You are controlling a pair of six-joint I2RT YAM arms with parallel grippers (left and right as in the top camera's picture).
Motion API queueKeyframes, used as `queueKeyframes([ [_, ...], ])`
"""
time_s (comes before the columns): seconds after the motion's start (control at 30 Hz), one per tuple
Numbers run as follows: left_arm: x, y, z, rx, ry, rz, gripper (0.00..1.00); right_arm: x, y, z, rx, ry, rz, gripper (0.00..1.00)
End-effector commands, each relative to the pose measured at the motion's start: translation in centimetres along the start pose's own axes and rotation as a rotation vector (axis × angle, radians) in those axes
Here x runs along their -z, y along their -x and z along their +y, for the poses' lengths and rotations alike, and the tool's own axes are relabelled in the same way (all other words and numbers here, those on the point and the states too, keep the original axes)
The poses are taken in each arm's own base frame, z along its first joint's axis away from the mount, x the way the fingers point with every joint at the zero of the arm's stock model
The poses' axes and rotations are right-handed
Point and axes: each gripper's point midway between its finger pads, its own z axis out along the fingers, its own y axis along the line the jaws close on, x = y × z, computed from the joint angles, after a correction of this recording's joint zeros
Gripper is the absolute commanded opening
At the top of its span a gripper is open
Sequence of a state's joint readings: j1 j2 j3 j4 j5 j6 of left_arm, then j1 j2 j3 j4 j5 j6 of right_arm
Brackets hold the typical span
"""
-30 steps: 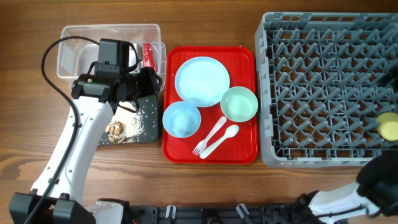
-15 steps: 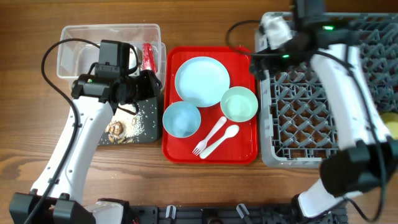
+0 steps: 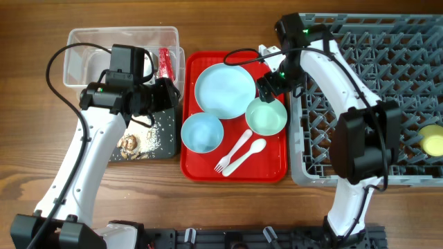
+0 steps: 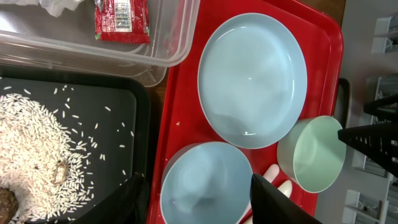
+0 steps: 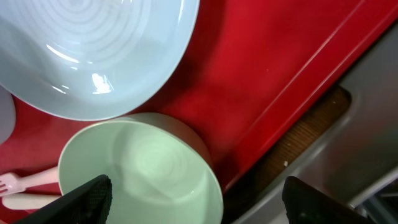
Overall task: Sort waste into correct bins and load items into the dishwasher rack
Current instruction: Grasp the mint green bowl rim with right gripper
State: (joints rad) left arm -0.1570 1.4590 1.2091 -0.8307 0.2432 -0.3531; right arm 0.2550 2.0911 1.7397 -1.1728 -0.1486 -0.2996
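**Item:** the green bowl [image 3: 266, 115] stands upright and empty at the right of the red tray [image 3: 270, 166]. It sits hard against the plate [image 3: 225, 90]; whether the two touch cannot be told. The tray's raised edge nearest the rack [image 3: 360, 104] is close by.

**Handling, as judged:** the bowl looks like rigid moulded plastic, light, smooth and glossy. It is not fragile, but it is likely to skate on the tray if nudged.
- The sound hold is the rim wall, one finger inside and one outside.
- The rack side of the rim looks freest. The plate crowds the upper left, and the fork [image 3: 243, 138] and spoon [image 3: 257, 145] lie just beside the lower left.

**Right gripper** [image 5: 196, 190]**:** it hangs over the bowl with jaws spread wide and holding nothing. The wrist view shows one finger to either side of the bowl. No contact is visible.

**Left gripper** [image 4: 199, 190]**:** it is near the join of the black tray [image 4: 124, 118] and the red tray. Its jaws are likewise released and empty, and the blue bowl [image 3: 202, 132] shows between them.

**Surroundings:**
- The yellow cup [image 3: 432, 142] lies in the rack at its right edge.
- The wrapper [image 4: 121, 18] and tissue [image 4: 59, 5] are in the clear tub [image 3: 86, 62].
- Rice [image 4: 28, 143] is on the black tray.
- All of it stands on a wooden worktop [image 3: 228, 207].
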Motion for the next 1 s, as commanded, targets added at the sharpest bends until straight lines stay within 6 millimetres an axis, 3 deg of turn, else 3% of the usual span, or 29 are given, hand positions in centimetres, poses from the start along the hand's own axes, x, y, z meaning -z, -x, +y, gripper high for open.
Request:
queueKeyframes([
  [0.0,0.2,0.1,0.0,-0.012,0.005,-0.009,0.54,-2.5,-1.7,-0.4,-0.046,0.008,0.075,0.88],
  [0.27,0.2,0.1,0.0,-0.012,0.005,-0.010,0.54,-4.7,-3.4,-0.2,-0.090,0.017,0.113,0.84],
  [0.37,0.2,0.1,0.0,-0.012,0.005,-0.010,0.54,-4.8,-3.4,-0.1,-0.097,0.017,0.115,0.77],
  [0.7,0.2,0.1,0.0,-0.012,0.005,-0.009,0.54,-4.7,-3.6,-0.1,-0.124,0.017,0.123,0.10],
  [0.77,0.2,0.1,0.0,-0.012,0.005,-0.009,0.54,-4.5,-3.8,-0.4,-0.165,-0.006,0.129,0.04],
  [0.83,0.2,0.1,0.0,-0.012,0.005,-0.010,0.54,-3.7,-3.8,-0.8,-0.192,-0.037,0.126,0.04],
  [0.97,0.2,0.1,0.0,-0.012,0.005,-0.010,0.54,2.0,-1.8,-2.0,-0.214,-0.138,-0.020,0.04],
])
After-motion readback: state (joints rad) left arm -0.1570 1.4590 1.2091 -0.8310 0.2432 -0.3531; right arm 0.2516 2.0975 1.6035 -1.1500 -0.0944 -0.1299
